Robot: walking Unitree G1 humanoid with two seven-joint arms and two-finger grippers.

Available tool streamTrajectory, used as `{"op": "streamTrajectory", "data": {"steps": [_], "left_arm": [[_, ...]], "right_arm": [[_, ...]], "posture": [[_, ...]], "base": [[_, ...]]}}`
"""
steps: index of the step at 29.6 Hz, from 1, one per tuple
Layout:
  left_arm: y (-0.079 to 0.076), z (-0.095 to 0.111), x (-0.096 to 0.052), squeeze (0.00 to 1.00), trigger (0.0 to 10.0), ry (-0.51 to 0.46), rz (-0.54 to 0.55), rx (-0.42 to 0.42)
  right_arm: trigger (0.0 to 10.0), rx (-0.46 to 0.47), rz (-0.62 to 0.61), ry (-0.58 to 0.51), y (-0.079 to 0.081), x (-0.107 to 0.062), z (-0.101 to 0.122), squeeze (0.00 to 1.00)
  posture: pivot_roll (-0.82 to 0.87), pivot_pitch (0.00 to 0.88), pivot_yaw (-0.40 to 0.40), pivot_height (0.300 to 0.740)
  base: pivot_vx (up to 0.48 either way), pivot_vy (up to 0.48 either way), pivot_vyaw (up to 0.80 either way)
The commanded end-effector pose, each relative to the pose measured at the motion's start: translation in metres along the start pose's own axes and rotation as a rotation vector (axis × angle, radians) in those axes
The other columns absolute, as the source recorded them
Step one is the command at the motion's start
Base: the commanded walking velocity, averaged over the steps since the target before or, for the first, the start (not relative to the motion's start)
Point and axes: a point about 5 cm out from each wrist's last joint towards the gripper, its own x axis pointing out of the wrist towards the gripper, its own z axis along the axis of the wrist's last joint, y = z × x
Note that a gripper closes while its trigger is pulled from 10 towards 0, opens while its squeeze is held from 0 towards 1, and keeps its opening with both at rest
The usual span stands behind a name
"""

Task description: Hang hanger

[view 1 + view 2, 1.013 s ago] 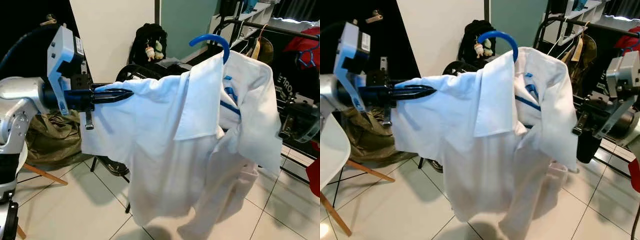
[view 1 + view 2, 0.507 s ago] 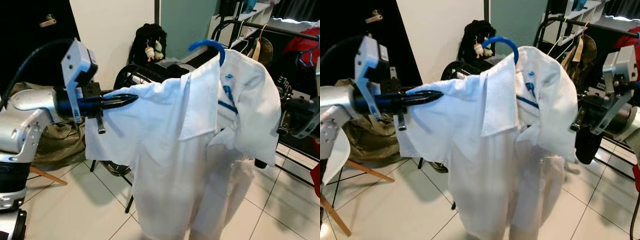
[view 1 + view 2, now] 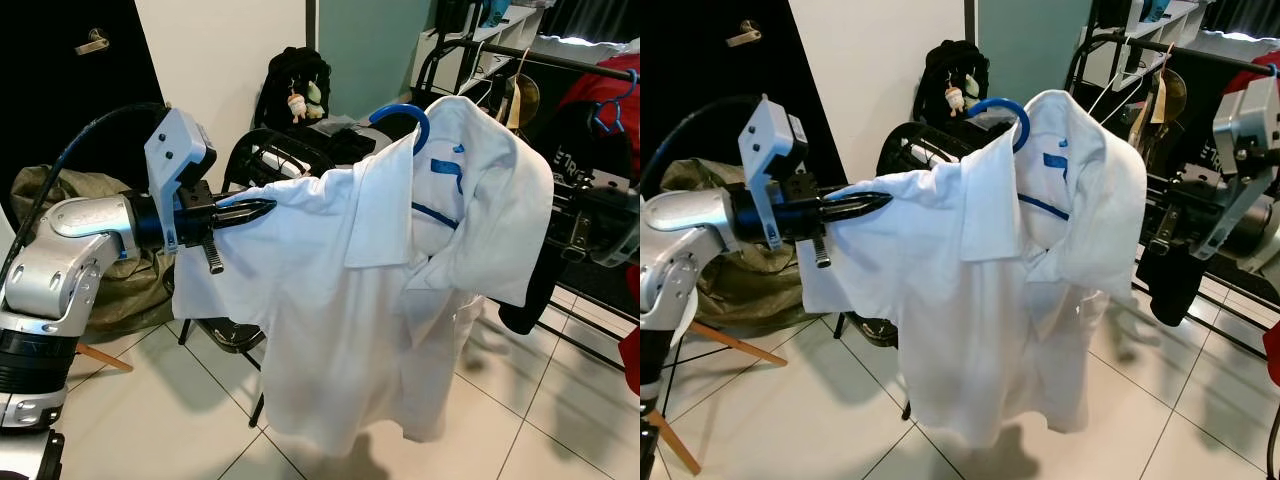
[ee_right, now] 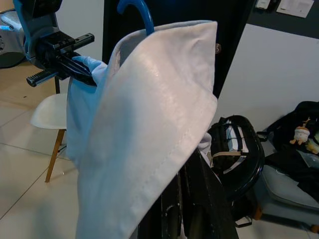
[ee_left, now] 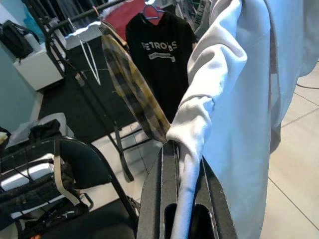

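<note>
While the left claw [image 3: 262,207] is pinching the left shoulder of the white shirt [image 3: 370,290], the blue hanger [image 3: 405,113] is sitting lower and further left in the head views than a second ago, its hook tipping down. Left arm is reaching further in. Right claw [image 4: 192,199] is pressed together under the shirt's right shoulder. Hanger is being held in mid-air between both claws, short of the clothes rail [image 3: 560,58], so hanging is not yet done.
</note>
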Motion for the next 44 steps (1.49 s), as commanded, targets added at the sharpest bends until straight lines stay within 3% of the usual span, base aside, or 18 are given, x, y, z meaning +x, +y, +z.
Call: {"op": "streamTrajectory", "data": {"steps": [1, 5, 10, 15, 23, 31, 39, 40, 42, 44], "left_arm": [[-0.005, 0.002, 0.005, 0.00, 10.0, -0.014, -0.003, 0.007], [-0.017, 0.000, 0.018, 0.00, 10.0, -0.035, -0.001, 0.009], [-0.018, -0.004, 0.021, 0.00, 10.0, -0.003, 0.028, 0.039], [-0.005, -0.010, 0.004, 0.00, 10.0, 0.117, 0.063, 0.133], [-0.003, -0.012, -0.003, 0.00, 10.0, 0.153, 0.072, 0.143], [-0.025, -0.017, 0.018, 0.00, 10.0, 0.108, 0.019, 0.091], [-0.043, -0.012, 0.032, 0.00, 10.0, 0.035, -0.034, 0.042], [-0.050, -0.011, 0.036, 0.00, 10.0, 0.004, -0.068, 0.017], [-0.050, -0.011, 0.036, 0.00, 10.0, 0.004, -0.068, 0.017], [-0.064, -0.006, 0.038, 0.00, 10.0, -0.059, -0.151, -0.040]], "right_arm": [[0.0, -0.027, 0.022, -0.010, 0.000, 0.004, 0.005, 0.00], [0.0, -0.028, 0.026, -0.010, 0.000, 0.006, 0.004, 0.00], [0.0, -0.028, 0.023, -0.003, -0.001, 0.006, 0.002, 0.00], [0.0, -0.048, -0.049, 0.080, -0.010, -0.006, -0.010, 0.00], [0.0, -0.039, -0.115, 0.144, -0.016, -0.015, -0.027, 0.00], [0.0, -0.023, -0.077, 0.137, -0.004, 0.005, -0.038, 0.00], [0.0, -0.023, -0.058, 0.112, -0.003, 0.016, -0.038, 0.00], [0.0, -0.024, -0.045, 0.097, -0.002, 0.019, -0.037, 0.00], [0.0, -0.024, -0.045, 0.097, -0.002, 0.019, -0.037, 0.00], [0.0, -0.029, -0.019, 0.071, 0.000, 0.025, -0.033, 0.00]], "posture": [[-0.11, 0.062, 0.002, 0.740], [-0.10, 0.061, 0.002, 0.740], [-0.10, 0.061, 0.002, 0.740], [-0.09, 0.059, -0.001, 0.740], [-0.09, 0.057, 0.006, 0.740], [-0.08, 0.052, 0.015, 0.740], [-0.08, 0.055, 0.018, 0.740], [-0.08, 0.055, 0.018, 0.740], [-0.08, 0.055, 0.018, 0.740], [-0.08, 0.057, 0.016, 0.740]], "base": [[0.000, 0.000, 0.00], [0.000, 0.000, 0.00], [0.000, 0.000, 0.00], [0.000, 0.000, 0.00], [0.000, 0.000, 0.00], [0.000, 0.000, 0.00], [0.000, 0.000, 0.00], [0.000, 0.000, 0.00], [0.000, 0.000, 0.00], [0.000, 0.000, 0.00]]}}
